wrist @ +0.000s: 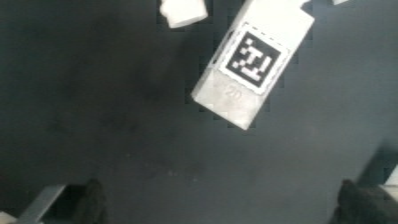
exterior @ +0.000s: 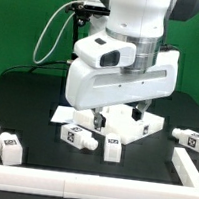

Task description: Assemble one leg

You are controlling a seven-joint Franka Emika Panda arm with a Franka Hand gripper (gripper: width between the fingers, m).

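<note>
Fingertips [wrist: 79,200] of the gripper [wrist: 222,200] stand spread, both jaws released, with nothing between them. One leg [wrist: 249,62] lies tilted ahead of the jaws, outside their gap. Four legs [exterior: 79,135] lie scattered on the table [exterior: 25,114] in all.

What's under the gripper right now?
In the wrist view, bare black table lies between the fingers of the open gripper; a tagged white leg lies beyond them, not between. In the exterior view the arm does not hide that spot.
</note>
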